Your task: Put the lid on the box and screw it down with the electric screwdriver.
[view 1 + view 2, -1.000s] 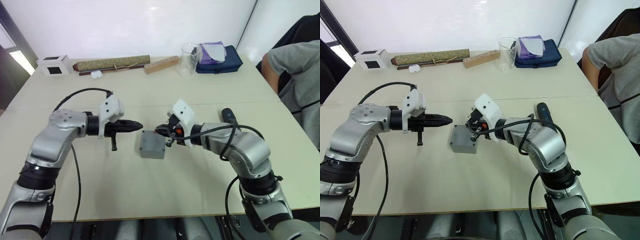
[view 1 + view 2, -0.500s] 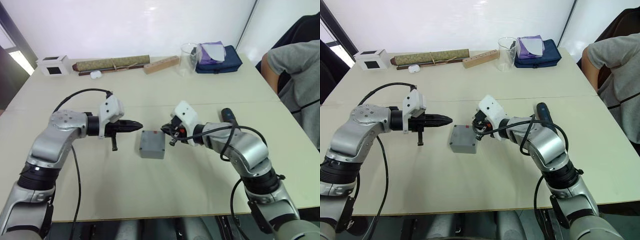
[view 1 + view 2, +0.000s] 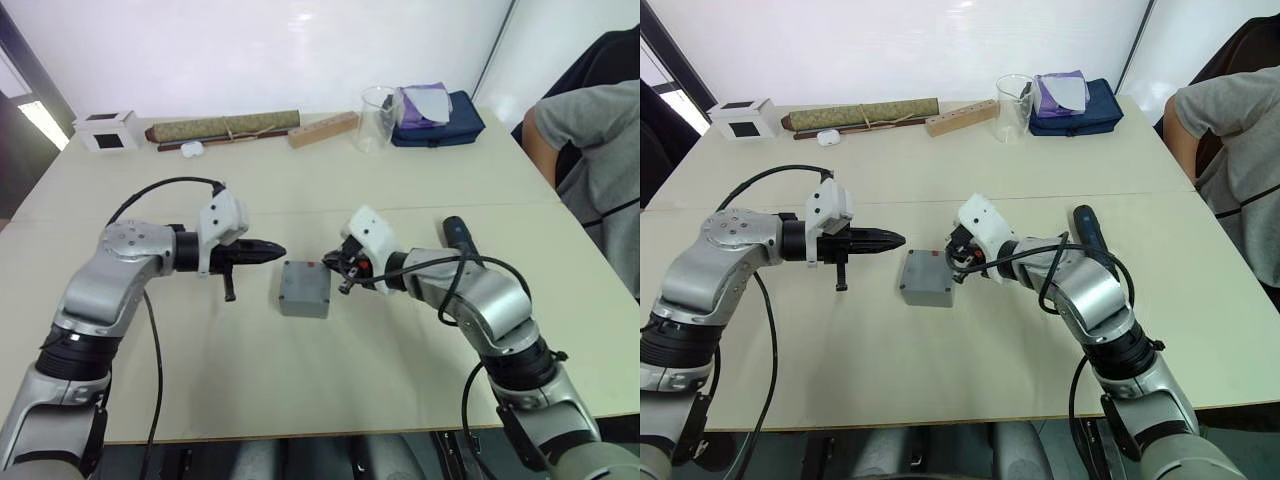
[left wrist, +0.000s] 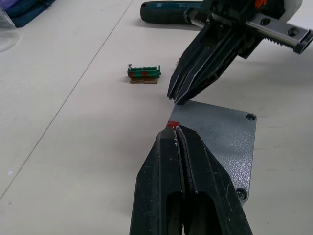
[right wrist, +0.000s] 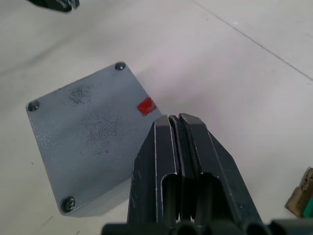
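Pale tabletop (image 3: 300, 380), broad and bare in front. Grey box (image 3: 927, 279) mid-table with lid (image 5: 85, 132) seated, screws at corners, red mark near one edge; likely rigid, light, apt to slide. Left gripper (image 3: 268, 252) and right gripper (image 3: 333, 264) flanking it, both pinched closed, empty. Dark electric screwdriver (image 3: 1088, 228) lying beyond right forearm; best grasped mid-barrel.

A meeting room or lab bench: pale tables (image 3: 940, 380) before a white wall (image 3: 890, 50), a seated person (image 3: 1235, 150) well right of the right gripper (image 3: 953, 258), a beaker (image 3: 1014, 107) and pouch (image 3: 1080, 108) far beyond it
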{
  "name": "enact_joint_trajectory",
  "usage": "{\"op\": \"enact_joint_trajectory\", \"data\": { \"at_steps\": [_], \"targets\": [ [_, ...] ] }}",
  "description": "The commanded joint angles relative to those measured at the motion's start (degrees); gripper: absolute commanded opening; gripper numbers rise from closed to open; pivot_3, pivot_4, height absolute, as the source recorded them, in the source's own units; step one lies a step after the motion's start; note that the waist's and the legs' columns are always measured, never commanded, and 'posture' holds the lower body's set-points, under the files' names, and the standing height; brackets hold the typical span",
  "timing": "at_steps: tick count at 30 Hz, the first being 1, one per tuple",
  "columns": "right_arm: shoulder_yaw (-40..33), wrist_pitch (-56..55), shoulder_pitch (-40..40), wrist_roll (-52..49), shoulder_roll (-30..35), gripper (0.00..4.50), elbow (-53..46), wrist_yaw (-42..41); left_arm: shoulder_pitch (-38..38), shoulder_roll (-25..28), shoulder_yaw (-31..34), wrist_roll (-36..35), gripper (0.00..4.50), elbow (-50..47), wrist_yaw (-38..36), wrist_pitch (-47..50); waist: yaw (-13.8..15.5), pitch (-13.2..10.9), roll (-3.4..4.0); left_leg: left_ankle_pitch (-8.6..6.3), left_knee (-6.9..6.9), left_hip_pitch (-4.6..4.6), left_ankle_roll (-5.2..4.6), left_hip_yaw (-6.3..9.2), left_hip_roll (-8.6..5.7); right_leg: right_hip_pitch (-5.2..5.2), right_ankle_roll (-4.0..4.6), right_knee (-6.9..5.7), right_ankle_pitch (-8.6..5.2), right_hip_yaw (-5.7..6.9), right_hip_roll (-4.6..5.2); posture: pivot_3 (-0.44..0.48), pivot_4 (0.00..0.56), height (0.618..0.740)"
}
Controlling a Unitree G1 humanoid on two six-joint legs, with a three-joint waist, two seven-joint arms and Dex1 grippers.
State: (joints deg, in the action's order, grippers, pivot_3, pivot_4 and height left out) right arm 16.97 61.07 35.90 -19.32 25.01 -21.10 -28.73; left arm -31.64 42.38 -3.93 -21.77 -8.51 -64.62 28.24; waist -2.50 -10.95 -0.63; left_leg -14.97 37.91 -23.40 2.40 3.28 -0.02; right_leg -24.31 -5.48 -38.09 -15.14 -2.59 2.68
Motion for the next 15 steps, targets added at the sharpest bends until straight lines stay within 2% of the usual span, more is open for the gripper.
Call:
{"op": "enact_joint_trajectory", "data": {
  "at_steps": [1,3,6,11,12,15],
  "targets": [
    [0.52,-1.56,-0.28,0.65,-0.4,0.05,-0.69,-0.18,-0.08,0.21,0.49,-0.36,0.0,-1.6,0.22,-0.43,0.0,0.0,0.0,0.0,0.0,0.0,0.0,0.0,0.0,0.0,0.0,0.0,0.0,0.0,0.0,0.0,0.15,0.736],
    [0.73,-1.15,-0.78,0.38,-0.67,0.05,-0.57,-0.43,-0.04,0.23,0.45,-0.45,0.0,-1.77,0.17,-0.31,0.0,0.0,0.0,0.0,0.0,0.0,0.0,0.0,0.0,0.0,0.0,0.0,0.0,0.0,0.0,0.0,0.15,0.736],
    [-0.04,-0.1,-1.79,-0.64,-1.04,0.93,-0.72,-0.87,-0.04,0.22,0.38,-0.62,0.0,-1.93,0.06,-0.14,0.01,0.0,0.0,0.0,0.0,0.0,0.0,0.0,0.0,0.0,0.0,0.0,0.0,0.0,0.0,0.0,0.15,0.736],
    [-2.65,1.78,-1.63,-2.7,-0.02,2.79,-3.03,-2.11,0.02,0.03,0.37,-1.14,0.0,-2.5,-0.12,0.15,0.0,0.0,0.0,0.0,0.0,0.0,0.0,0.01,0.0,0.0,0.0,0.0,0.0,0.0,0.0,0.0,0.15,0.736],
    [-3.28,2.22,-1.49,-3.0,0.3,3.27,-3.33,-2.17,-0.01,-0.08,0.37,-1.28,0.0,-2.64,-0.11,0.23,0.01,0.0,0.0,0.0,0.0,0.0,0.0,0.01,0.0,0.0,0.0,0.0,0.0,0.0,0.0,0.0,0.15,0.736],
    [-7.89,5.64,0.08,-4.92,2.48,4.31,-4.75,-2.49,-0.54,-0.81,-0.03,-1.6,0.0,-3.06,-0.32,0.28,0.17,0.0,0.0,0.0,0.0,0.0,0.0,0.0,0.0,0.0,0.0,0.0,0.0,0.0,0.01,0.0,0.15,0.736]
  ]
}}
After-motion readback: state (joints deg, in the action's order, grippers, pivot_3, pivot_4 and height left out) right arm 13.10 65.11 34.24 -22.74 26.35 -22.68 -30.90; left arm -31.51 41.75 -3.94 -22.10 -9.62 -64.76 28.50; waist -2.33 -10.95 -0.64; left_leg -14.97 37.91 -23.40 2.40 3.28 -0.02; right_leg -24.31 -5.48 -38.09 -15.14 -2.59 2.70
